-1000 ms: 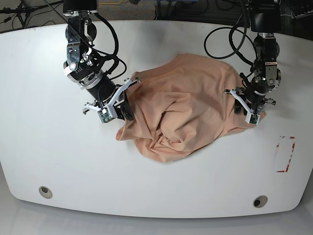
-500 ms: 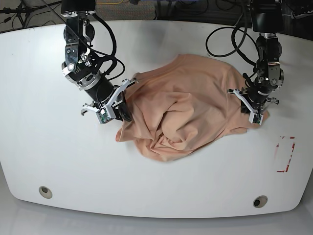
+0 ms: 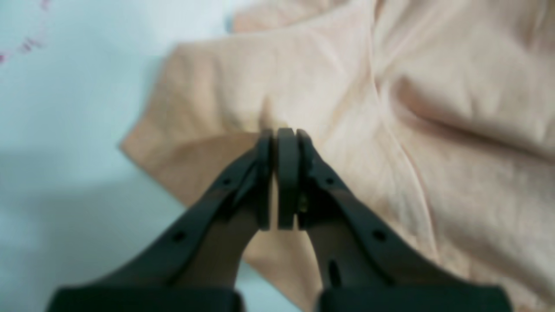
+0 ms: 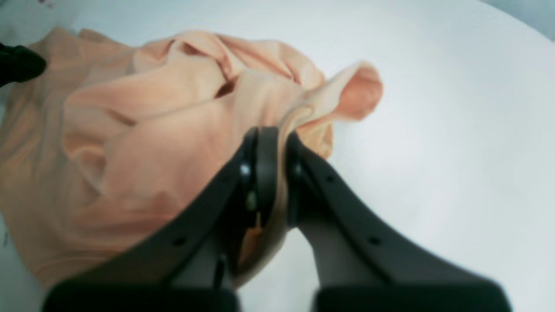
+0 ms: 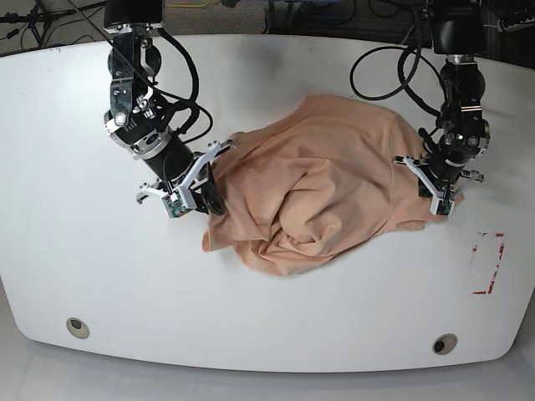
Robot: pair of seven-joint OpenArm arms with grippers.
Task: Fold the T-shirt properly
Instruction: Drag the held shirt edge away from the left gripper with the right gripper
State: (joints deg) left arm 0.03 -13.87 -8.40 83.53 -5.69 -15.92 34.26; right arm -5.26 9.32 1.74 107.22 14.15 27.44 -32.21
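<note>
The peach T-shirt [image 5: 318, 192] lies crumpled in a heap at the middle of the white table [image 5: 100, 276]. At the heap's right edge, my left gripper [image 5: 436, 200] is down on the cloth. In the left wrist view the left gripper [image 3: 279, 132] is shut, with a small pucker of T-shirt [image 3: 433, 108] pinched at its tips. My right gripper [image 5: 201, 188] is at the heap's left edge. In the right wrist view the right gripper [image 4: 273, 130] is shut on a fold of the T-shirt [image 4: 151, 130], which runs down between the fingers.
A red outlined mark [image 5: 487, 263] is on the table at the right. Two round holes [image 5: 77, 327] [image 5: 445, 343] sit near the front edge. Black cables hang behind both arms at the table's back edge.
The left gripper has closed on the shirt's right edge and moved slightly right. The right arm has shifted a little left with the cloth's left edge in its grip.
</note>
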